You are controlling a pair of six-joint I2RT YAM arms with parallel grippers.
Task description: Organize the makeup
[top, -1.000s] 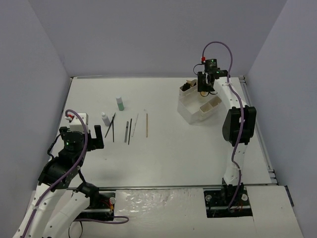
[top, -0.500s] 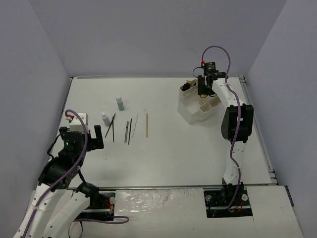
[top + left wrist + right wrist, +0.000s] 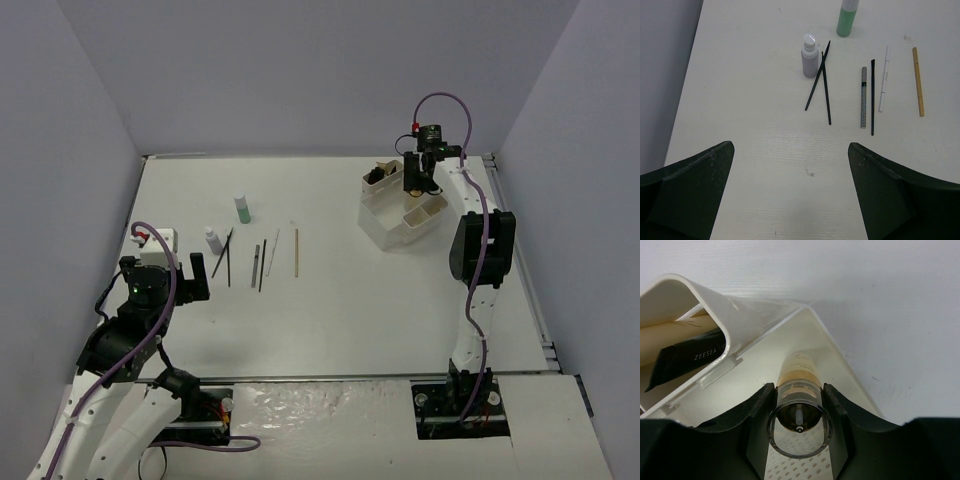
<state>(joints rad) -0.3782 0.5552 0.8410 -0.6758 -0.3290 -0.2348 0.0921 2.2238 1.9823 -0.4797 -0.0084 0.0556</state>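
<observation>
My right gripper [image 3: 799, 407] is shut on a small amber bottle [image 3: 800, 371] with a clear cap. It holds the bottle upright inside a corner compartment of the white box [image 3: 716, 306]. A black tube [image 3: 686, 360] lies in the neighbouring compartment. In the top view this gripper [image 3: 416, 180] hangs over the back of the box [image 3: 385, 222]. My left gripper [image 3: 790, 192] is open over bare table, short of the row of makeup: a grey bottle [image 3: 810, 59], a green bottle [image 3: 847, 21], two crossed black brushes [image 3: 821, 82], a checkered pencil [image 3: 864, 97], a white pencil [image 3: 883, 80] and a tan pencil [image 3: 918, 82].
The box stands at the back right of the white table [image 3: 350, 300]. Grey walls close in the left, right and back sides. The loose makeup [image 3: 255, 250] lies left of centre, just beyond my left gripper [image 3: 193, 277].
My right gripper has lowered slightly over the box with the amber bottle. The left arm has not moved.
</observation>
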